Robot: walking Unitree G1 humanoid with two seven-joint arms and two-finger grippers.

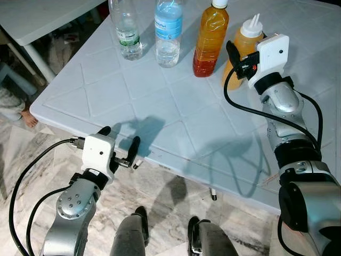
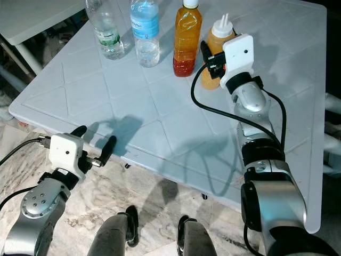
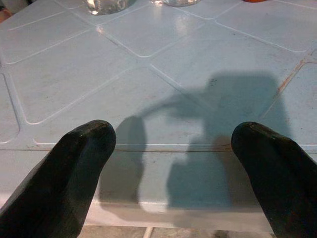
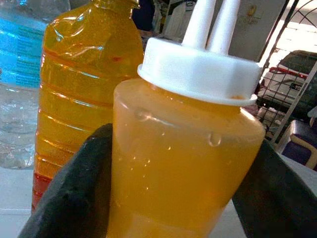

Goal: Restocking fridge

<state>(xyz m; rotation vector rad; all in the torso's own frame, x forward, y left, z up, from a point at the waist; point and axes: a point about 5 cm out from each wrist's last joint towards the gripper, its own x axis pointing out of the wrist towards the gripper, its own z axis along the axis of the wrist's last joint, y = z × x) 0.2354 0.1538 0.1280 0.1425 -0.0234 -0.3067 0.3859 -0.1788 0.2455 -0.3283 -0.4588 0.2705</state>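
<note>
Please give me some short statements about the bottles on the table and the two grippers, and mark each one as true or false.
1. Four bottles stand upright on the pale blue plastic table. True.
2. The right gripper has its fingers around the orange squeeze bottle with a white twin-nozzle cap. True.
3. The left gripper holds the clear water bottle with a blue label. False: it is open at the table's near edge, holding nothing.
4. The tall amber bottle with a white cap lies on its side. False: it stands upright beside the squeeze bottle.
5. The clear water bottle with a green label stands leftmost in the row. True.
</note>
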